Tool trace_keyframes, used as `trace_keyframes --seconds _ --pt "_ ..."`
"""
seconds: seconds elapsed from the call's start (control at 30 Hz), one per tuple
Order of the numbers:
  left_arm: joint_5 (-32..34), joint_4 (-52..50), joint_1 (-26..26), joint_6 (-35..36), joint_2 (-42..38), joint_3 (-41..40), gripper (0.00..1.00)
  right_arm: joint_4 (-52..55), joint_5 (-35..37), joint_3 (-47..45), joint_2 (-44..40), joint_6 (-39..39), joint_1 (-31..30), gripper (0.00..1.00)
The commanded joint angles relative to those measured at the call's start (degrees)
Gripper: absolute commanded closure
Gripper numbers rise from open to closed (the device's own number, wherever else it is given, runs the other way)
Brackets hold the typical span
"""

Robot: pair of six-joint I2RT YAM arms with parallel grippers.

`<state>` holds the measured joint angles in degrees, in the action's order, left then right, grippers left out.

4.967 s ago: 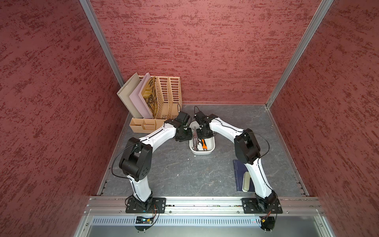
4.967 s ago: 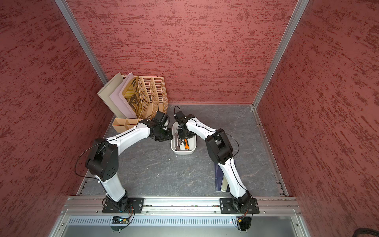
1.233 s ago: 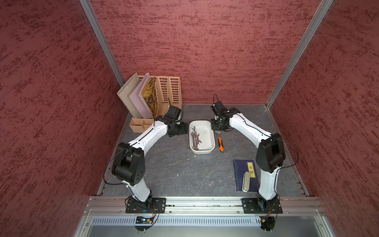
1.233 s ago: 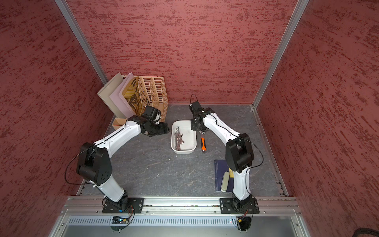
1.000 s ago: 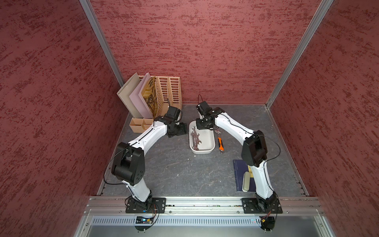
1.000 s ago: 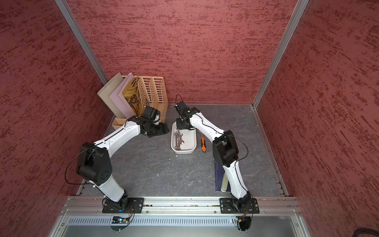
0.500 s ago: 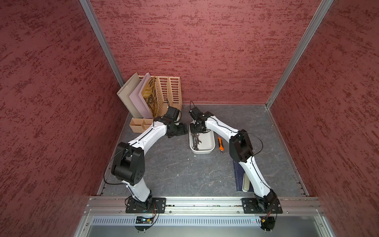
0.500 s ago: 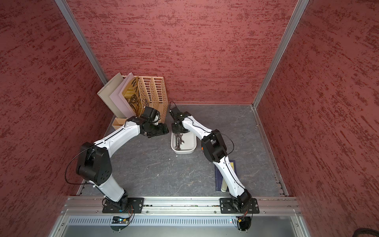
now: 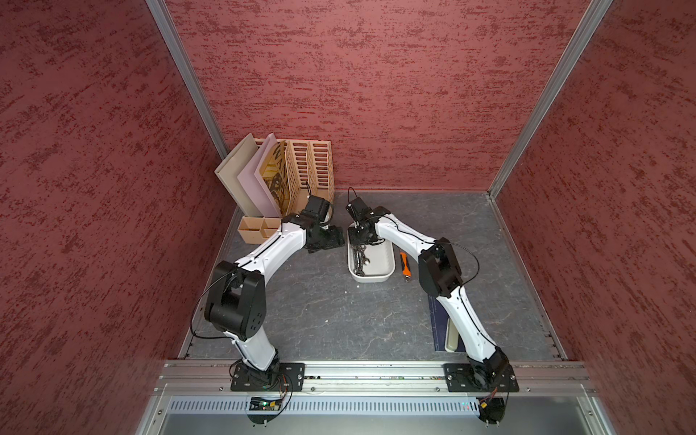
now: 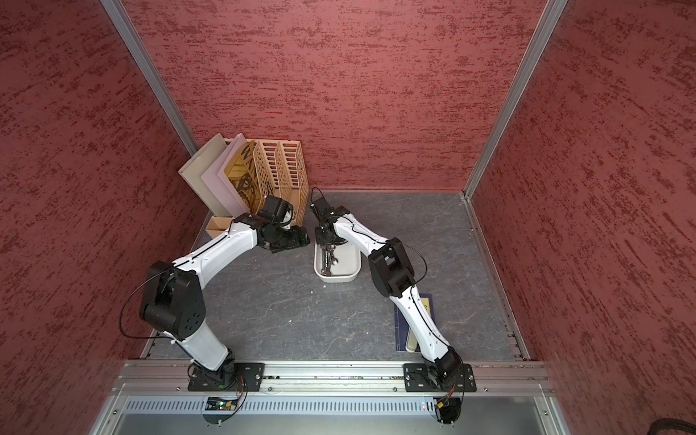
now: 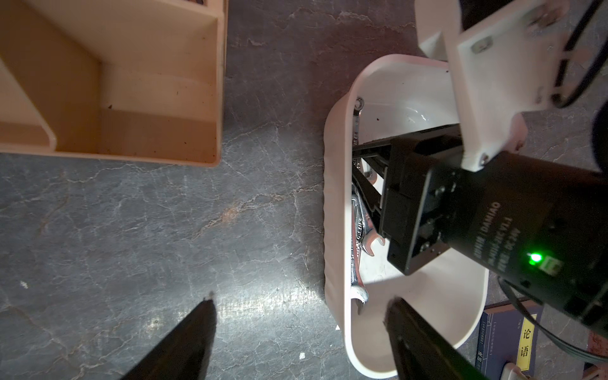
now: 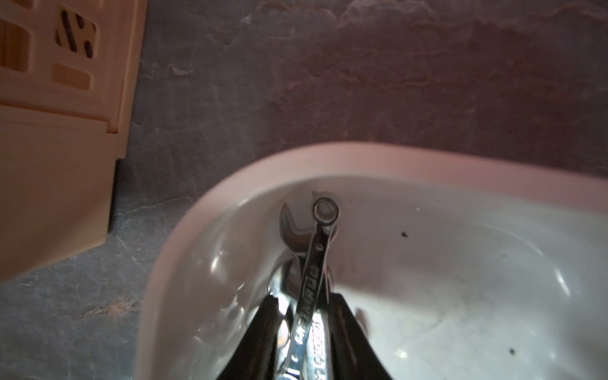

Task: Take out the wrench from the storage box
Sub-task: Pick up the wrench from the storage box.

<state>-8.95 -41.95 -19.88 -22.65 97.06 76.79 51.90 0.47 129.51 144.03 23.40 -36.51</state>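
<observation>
Closest is one metal rail (image 9: pixel 357 371), and two white and black arms (image 9: pixel 271 252) stand on it. Just past it, on the right side of the grey counter (image 9: pixel 320 320), lies one dark blue book (image 9: pixel 437 324) with one cream stick-like thing (image 9: pixel 451 337) on top. Further in, near the middle, sits the one white storage box (image 9: pixel 376 279). One orange-handled tool (image 9: pixel 404 261) lies on the counter just beside the box, on its right. Inside the box, along its left side, is a little pile of silver wrenches (image 9: pixel 360 260); the wrench (image 12: pixel 317 260) on top has a ring end, and one under it has a fork end (they lie over each other, so I can count two for sure and no more). The right claw (image 12: pixel 302 304) reaches down into the far end of the box. It is open only a little, one finger on each side of the pile. The left claw (image 11: pixel 299 304) hangs just beside the box on its left, spread wide with nothing in it. Behind it is one small tan tray (image 9: pixel 256 229) with two pockets showing. At the very back stands one tan file rack (image 9: pixel 314 169), with three flat boards (image 9: pixel 248 180) leaning in it
</observation>
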Motion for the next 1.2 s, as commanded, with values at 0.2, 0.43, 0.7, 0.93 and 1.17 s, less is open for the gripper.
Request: trace_keyframes --seconds 0.2,0.43,0.7,0.93,1.17 --pt "-0.78 1.13 0.18 -0.37 -1.58 -0.6 0.15 -0.74 0.8 1.64 1.97 0.93 0.37 0.76" --pt "-1.14 1.17 0.19 -0.47 -1.43 -0.51 0.15 -1.12 0.93 0.18 1.03 1.16 0.43 0.87" --pt "-1.48 1.33 0.1 -0.46 -1.34 -0.43 0.15 -1.89 0.85 -1.79 -0.03 1.74 0.57 0.95" --pt "-1.73 1.35 0.1 -0.46 -1.25 -0.42 0.16 -2.6 1.35 -3.47 -1.62 2.36 0.57 0.98" --pt "-2.12 1.44 0.0 -0.46 -1.25 -0.43 0.16 -3.4 1.11 -5.14 -2.52 3.05 0.57 1.0"
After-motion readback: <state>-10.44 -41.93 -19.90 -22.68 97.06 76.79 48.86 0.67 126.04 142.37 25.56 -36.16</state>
